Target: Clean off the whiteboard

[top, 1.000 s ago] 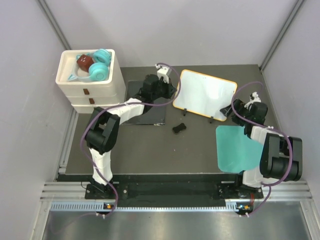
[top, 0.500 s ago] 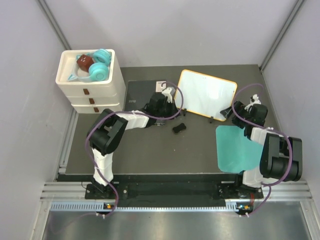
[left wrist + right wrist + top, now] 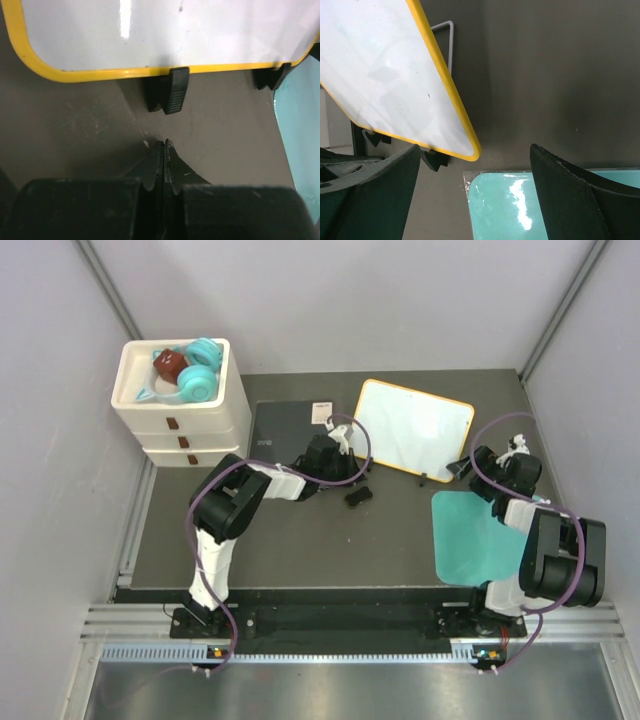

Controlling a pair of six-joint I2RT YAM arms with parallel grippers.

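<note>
The whiteboard [image 3: 415,427] lies at the back right of the table, white with a yellow rim and only tiny specks on it. My left gripper [image 3: 351,467] is shut and empty, just short of the board's near left edge. In the left wrist view the shut tips [image 3: 165,145] rest low over the table, a little before a black foot [image 3: 173,91] under the board [image 3: 165,30]. My right gripper [image 3: 466,467] is open and empty by the board's near right corner. In the right wrist view it [image 3: 475,149] frames that corner of the board [image 3: 385,85].
A small black object [image 3: 358,497] lies on the table near my left gripper. A teal mat [image 3: 470,540] lies at the front right and also shows in the right wrist view [image 3: 520,210]. A dark grey pad [image 3: 285,430] with a white label lies left of the board. A white drawer stack [image 3: 180,400] holding teal headphones and a brown-red item stands at the back left.
My left gripper has drawn back from the board's far left edge toward its near left edge, uncovering the grey pad. The right gripper has barely shifted.
</note>
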